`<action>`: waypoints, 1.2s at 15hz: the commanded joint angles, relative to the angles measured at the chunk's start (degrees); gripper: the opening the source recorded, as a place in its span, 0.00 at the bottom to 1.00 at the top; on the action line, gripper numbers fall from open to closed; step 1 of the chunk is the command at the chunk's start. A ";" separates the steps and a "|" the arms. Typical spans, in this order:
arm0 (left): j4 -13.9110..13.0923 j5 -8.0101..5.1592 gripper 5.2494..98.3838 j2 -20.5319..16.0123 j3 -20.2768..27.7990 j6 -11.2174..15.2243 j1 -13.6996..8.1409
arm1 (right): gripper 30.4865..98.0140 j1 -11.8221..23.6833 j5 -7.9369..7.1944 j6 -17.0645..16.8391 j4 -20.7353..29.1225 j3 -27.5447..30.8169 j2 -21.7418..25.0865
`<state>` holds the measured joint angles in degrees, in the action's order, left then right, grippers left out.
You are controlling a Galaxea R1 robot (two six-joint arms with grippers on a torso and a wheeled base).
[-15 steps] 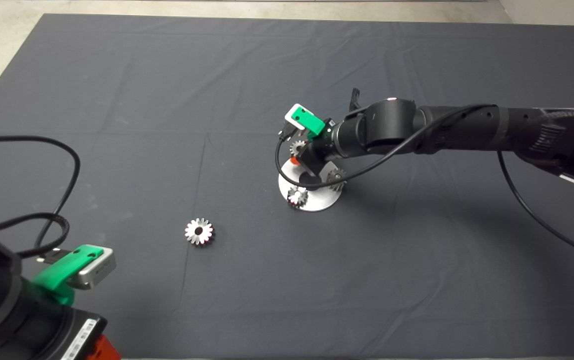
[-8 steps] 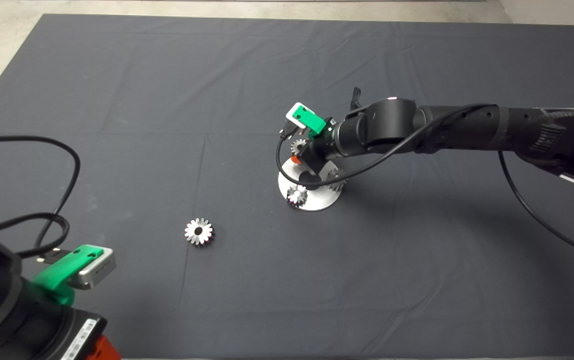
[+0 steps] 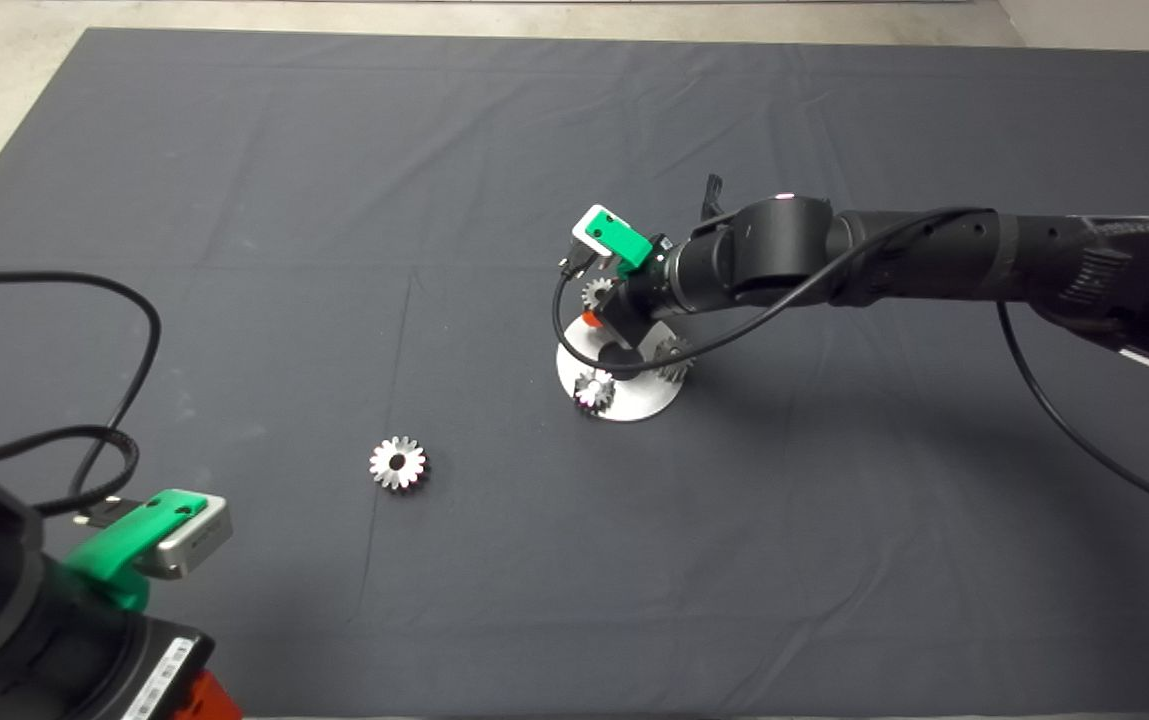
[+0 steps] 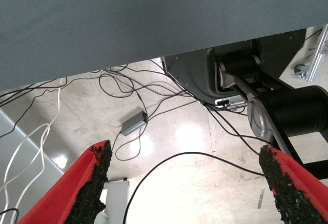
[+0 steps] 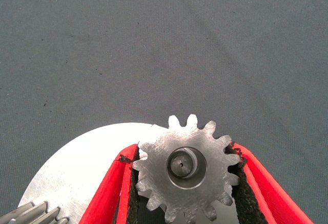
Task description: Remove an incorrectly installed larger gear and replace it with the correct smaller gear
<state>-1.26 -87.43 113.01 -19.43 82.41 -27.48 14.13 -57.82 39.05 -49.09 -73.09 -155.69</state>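
Observation:
The larger gear (image 3: pixel 399 463), bright silver with long pointed teeth, lies flat on the mat, left of the round silver base plate (image 3: pixel 640 402). My right gripper (image 3: pixel 597 306) is at the plate's far edge. In the right wrist view its gripper (image 5: pixel 184 151) is shut on the smaller gear (image 5: pixel 156 175), its black pads against the teeth on both sides. A peg (image 5: pixel 182 163) shows in that gear's centre hole, over the plate (image 5: pixel 77 172). The smaller gear also shows in the head view (image 3: pixel 595 294). My left gripper (image 3: pixel 204 698) waits open at the lower left.
Two more small grey gears (image 3: pixel 595 390) (image 3: pixel 674 358) sit on the plate; one edge shows in the right wrist view (image 5: pixel 31 215). A black cable (image 3: pixel 124 340) loops over the mat's left side. The left wrist view shows floor, cables and my open gripper (image 4: pixel 187 157).

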 commanded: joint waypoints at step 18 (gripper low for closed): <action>-0.68 0.07 0.73 0.07 0.81 -0.76 0.23 | 0.12 0.90 -0.45 0.86 -2.32 0.25 0.86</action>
<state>-1.26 -87.35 113.01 -19.43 82.23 -27.12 14.10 -57.60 39.47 -49.19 -73.03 -155.15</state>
